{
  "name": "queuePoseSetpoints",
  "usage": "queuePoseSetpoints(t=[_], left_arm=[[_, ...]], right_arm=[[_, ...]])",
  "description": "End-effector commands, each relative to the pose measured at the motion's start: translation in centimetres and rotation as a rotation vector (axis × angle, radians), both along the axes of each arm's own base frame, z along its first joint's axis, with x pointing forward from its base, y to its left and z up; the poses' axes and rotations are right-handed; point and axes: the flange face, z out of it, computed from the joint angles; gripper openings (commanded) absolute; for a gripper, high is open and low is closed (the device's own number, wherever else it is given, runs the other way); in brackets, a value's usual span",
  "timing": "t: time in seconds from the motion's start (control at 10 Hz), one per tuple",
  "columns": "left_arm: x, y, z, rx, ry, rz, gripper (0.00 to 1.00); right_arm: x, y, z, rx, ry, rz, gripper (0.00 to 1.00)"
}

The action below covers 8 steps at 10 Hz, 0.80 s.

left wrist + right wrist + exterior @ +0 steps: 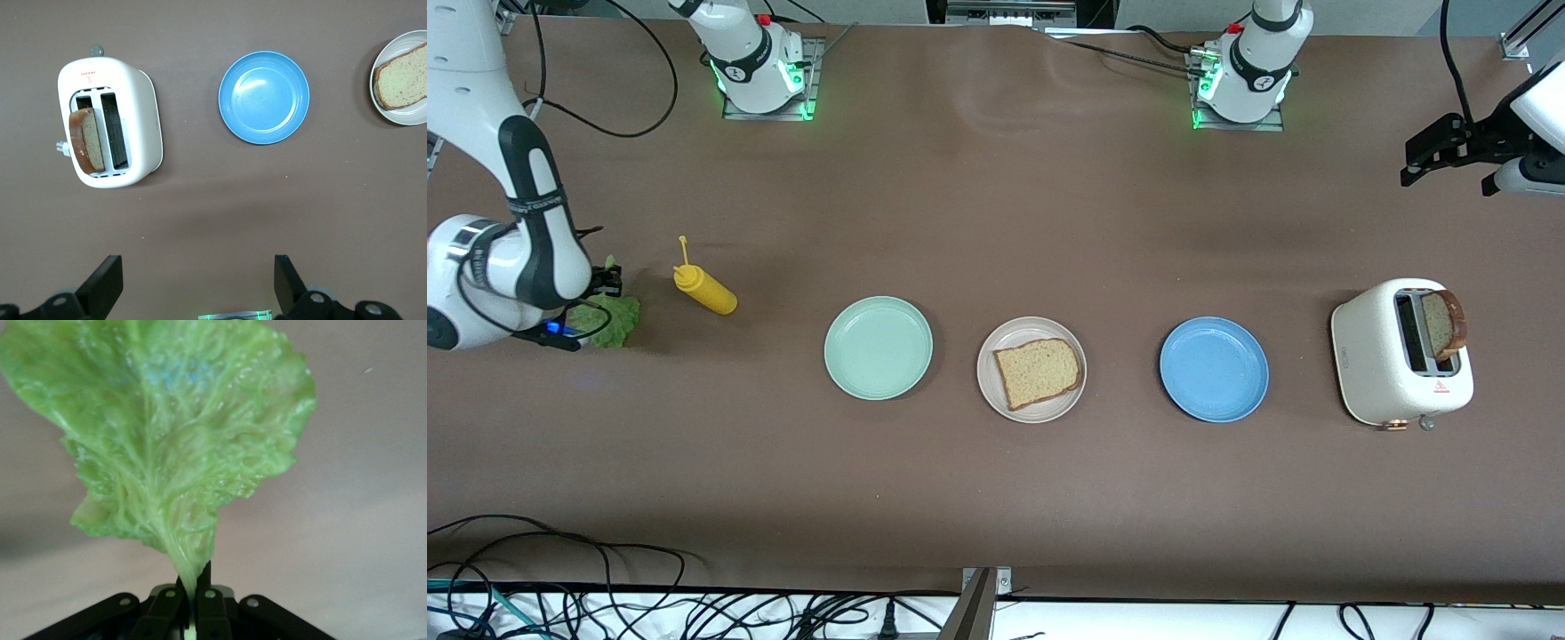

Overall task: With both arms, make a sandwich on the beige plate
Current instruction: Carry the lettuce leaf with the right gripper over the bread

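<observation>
Right arm (520, 258) covers most of lettuce leaf (612, 318); right gripper (607, 281) barely peeks out. Left gripper (1416, 162) cut by frame edge (left wrist view shows only 2 finger stubs). Toaster (1400, 354) slot hides lower half of bread slice (1445, 323).

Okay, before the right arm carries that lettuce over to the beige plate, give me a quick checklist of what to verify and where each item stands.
1. Right gripper shut on the lettuce stem: ok.
2. Lettuce lifted off the table: cannot tell; in the front view it looks low at the right arm's end.
3. Bread slice lying flat on the beige plate: ok.
4. Mustard bottle and mint plate lie between lettuce and beige plate; carry high: judgement.
5. Left gripper open, waiting above the table by the toaster: ok.
6. Second slice standing in the toaster: ok.
</observation>
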Motion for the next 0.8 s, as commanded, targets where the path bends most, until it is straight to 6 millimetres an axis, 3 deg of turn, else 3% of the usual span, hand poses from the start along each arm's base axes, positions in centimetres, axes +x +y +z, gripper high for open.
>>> queuePoseSetpoints(t=[0.0,0.3,0.6,0.7], left_arm=[[0.3,0.5,0.5,0.014,0.012,0.026,1.00],[0.3,2.6,0.3,0.013,0.016,0.063,1.00],[0.3,2.9,0.4,0.014,0.014,0.070,1.00],[0.4,3.0,0.1,0.013,0.020,0.072,1.00]], right_arm=[[4.2,3.4,9.4,-0.007,0.023,0.047,0.00],[6.8,7.9,18.9,-0.006,-0.006,0.090,0.00],[8.2,18.1,25.7,0.045,-0.121,0.207,0.00],[8.3,21.8,26.6,0.064,-0.150,0.256,0.00]])
